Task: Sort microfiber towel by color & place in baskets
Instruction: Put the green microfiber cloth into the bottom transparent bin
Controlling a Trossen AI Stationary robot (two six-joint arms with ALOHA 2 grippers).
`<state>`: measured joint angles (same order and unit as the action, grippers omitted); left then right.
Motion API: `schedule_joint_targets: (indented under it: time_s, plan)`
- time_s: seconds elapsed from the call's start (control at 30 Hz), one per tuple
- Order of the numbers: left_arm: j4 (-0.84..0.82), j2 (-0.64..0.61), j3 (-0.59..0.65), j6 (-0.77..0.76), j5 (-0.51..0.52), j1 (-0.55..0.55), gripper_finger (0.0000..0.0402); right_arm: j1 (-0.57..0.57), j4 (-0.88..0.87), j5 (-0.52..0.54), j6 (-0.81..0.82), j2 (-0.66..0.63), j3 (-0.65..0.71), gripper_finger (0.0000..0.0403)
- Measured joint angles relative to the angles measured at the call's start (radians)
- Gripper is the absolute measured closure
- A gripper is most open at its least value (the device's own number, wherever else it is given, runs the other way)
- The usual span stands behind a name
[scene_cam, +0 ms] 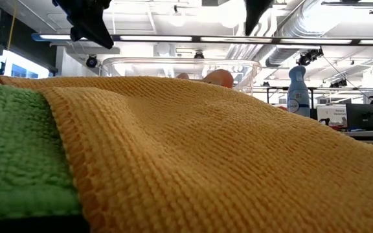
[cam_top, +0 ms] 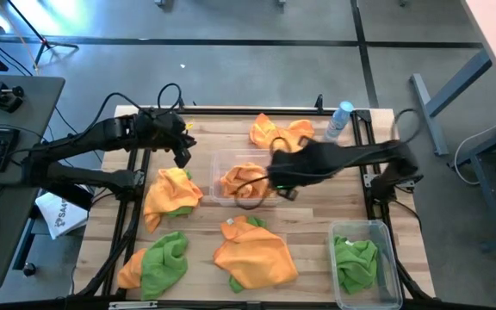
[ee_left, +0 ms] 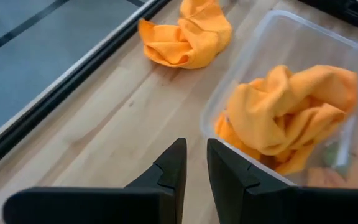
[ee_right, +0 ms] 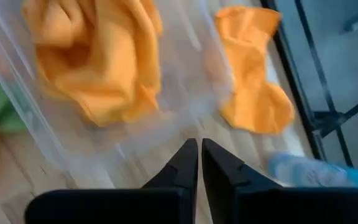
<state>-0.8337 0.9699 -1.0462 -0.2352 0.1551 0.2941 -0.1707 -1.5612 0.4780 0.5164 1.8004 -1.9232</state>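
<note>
A clear basket (cam_top: 222,164) in the middle of the table holds a crumpled orange towel (cam_top: 241,179). Another clear basket (cam_top: 386,237) at the near right holds a green towel (cam_top: 356,261). Loose orange towels lie at the far side (cam_top: 278,131), left of centre (cam_top: 172,191) and near the front (cam_top: 252,257); a green towel (cam_top: 166,261) lies at the near left. My right gripper (ee_right: 199,152) hovers shut and empty over the middle basket's right part. My left gripper (ee_left: 196,155) hangs above the bare wood left of that basket, its fingers a narrow gap apart, holding nothing.
A clear spray bottle with a blue cap (cam_top: 340,120) stands at the far right. In the low view an orange towel (scene_cam: 206,155) and a green one (scene_cam: 15,149) fill the foreground. Bare wood (cam_top: 317,207) shows between the two baskets.
</note>
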Motion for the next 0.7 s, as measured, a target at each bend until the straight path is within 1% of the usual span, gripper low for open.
schedule_joint_targets:
  time_s: [0.07, 0.17, 0.27, 0.37, 0.47, 0.57, 0.7]
  plan:
    - [0.0, 0.0, 0.0, -0.002, 0.0, -0.026, 0.0357, -0.013, 0.02, 0.021, 0.009, -0.09, 0.082, 0.0396]
    - [0.0, 0.0, 0.0, -0.042, 0.008, -0.068, 0.0366, -0.028, 0.076, 0.042, 0.049, -0.245, 0.251, 0.0399]
    - [-0.009, 0.0, 0.0, -0.112, 0.038, -0.115, 0.0383, -0.036, 0.155, 0.038, 0.11, -0.407, 0.44, 0.0398]
    - [-0.068, 0.001, -0.018, -0.196, 0.068, -0.175, 0.0399, -0.041, 0.269, 0.019, 0.171, -0.555, 0.614, 0.0401]
    - [-0.174, 0.016, -0.066, -0.31, 0.124, -0.24, 0.04, -0.04, 0.406, -0.011, 0.201, -0.681, 0.758, 0.04]
    - [-0.292, 0.043, -0.12, -0.47, 0.15, -0.304, 0.0401, -0.04, 0.518, -0.024, 0.188, -0.778, 0.862, 0.0402]
    - [-0.43, 0.096, -0.183, -0.669, 0.151, -0.39, 0.0401, -0.034, 0.57, -0.004, 0.181, -0.855, 0.943, 0.0402]
